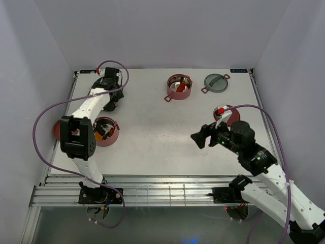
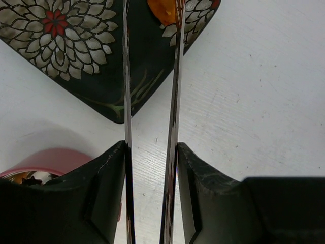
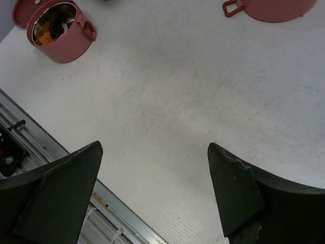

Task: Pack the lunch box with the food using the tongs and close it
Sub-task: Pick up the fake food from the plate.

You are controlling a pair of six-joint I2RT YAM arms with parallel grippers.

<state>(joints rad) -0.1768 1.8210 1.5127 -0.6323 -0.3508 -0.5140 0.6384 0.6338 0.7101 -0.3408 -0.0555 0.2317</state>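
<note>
In the left wrist view my left gripper [image 2: 151, 147] is closing on the silver tongs [image 2: 174, 101], one slim arm against each finger. The tongs reach out over a dark flowered plate [image 2: 76, 46] toward an orange piece of food [image 2: 163, 9] at the top edge. One red lunch box bowl [image 1: 105, 131] stands at the left with orange and dark pieces inside [image 3: 44, 30]. A second bowl [image 1: 179, 86] at the back holds red food. The grey lid [image 1: 216, 82] lies beside that bowl. My right gripper [image 1: 203, 136] hovers open above bare table, with nothing between its fingers [image 3: 76, 178].
A red disc lid [image 1: 228, 113] lies half under the right arm. Another red disc [image 1: 56, 129] shows behind the left arm's elbow. White walls close the table on three sides. A metal rail [image 1: 152, 193] runs along the near edge. Purple cables loop over both arms.
</note>
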